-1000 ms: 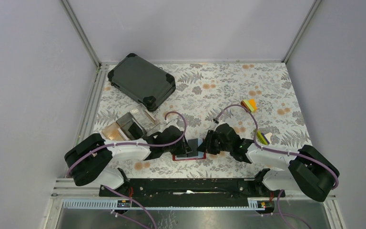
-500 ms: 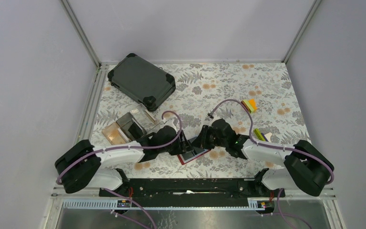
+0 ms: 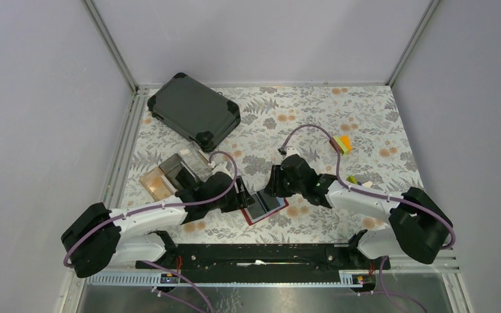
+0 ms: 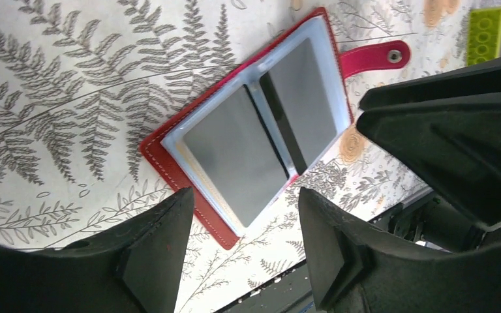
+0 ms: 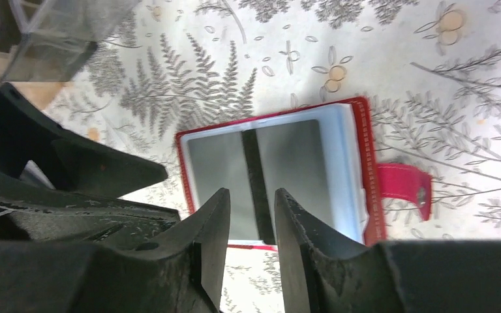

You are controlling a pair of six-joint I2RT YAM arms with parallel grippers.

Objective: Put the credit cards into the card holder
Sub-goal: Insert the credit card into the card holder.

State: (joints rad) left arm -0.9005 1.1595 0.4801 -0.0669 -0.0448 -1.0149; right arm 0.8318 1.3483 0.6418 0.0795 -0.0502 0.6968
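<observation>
Top external: I've eased both arms back off the red card holder (image 3: 265, 206). It has swung askew and lies open by the middle of the worktop's near edge.

Left wrist: the left gripper (image 4: 244, 195) has its jaws wide and empty now. Grey credit cards (image 4: 235, 153) sit inside the holder.

Right wrist: the right gripper (image 5: 251, 195) has its jaws narrowly parted and empty. I judge that insertion done.

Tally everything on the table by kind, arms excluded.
Dark hard-shell case: 1
Clear compartmented box: 1
Red card holder, lying open: 1
Grey cards showing in its sleeves: 2
Clusters of small coloured blocks: 2
Total: 7
</observation>
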